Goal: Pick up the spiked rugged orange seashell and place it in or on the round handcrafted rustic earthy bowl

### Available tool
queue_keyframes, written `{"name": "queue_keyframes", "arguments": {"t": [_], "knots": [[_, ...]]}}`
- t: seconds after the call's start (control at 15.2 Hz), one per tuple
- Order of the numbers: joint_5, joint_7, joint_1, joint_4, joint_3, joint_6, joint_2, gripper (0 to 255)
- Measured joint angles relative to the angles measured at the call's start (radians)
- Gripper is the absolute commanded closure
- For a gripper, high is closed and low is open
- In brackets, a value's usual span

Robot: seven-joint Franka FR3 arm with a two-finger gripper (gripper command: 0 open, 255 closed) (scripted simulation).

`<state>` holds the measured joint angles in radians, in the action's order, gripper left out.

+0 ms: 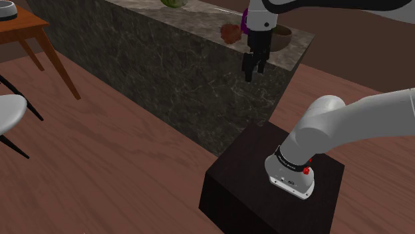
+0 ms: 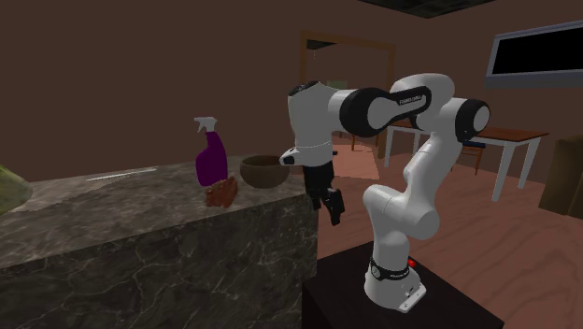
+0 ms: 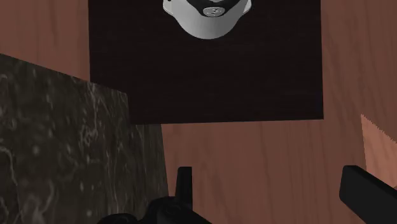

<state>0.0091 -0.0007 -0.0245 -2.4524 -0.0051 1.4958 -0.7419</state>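
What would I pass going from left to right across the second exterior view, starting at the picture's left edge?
Greenish object → reddish-brown seashell → brown bowl → black end effector, pointing down → white-legged table.

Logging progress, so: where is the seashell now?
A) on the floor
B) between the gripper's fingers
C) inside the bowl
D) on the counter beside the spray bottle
D: the seashell lies on the counter beside the purple spray bottle, outside the bowl; the open gripper is empty.
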Motion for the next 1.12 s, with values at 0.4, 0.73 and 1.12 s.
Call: {"name": "queue_keyframes", "arguments": {"t": [0.4, 0.73, 1.12], "knots": [[-0.089, -0.079, -0.014, 0.091, -0.029, 0.029, 0.095, 0], [-0.184, -0.169, -0.027, 0.227, -0.056, 0.066, 0.226, 0], [-0.28, -0.274, -0.038, 0.413, -0.079, 0.091, 0.374, 0]]}}
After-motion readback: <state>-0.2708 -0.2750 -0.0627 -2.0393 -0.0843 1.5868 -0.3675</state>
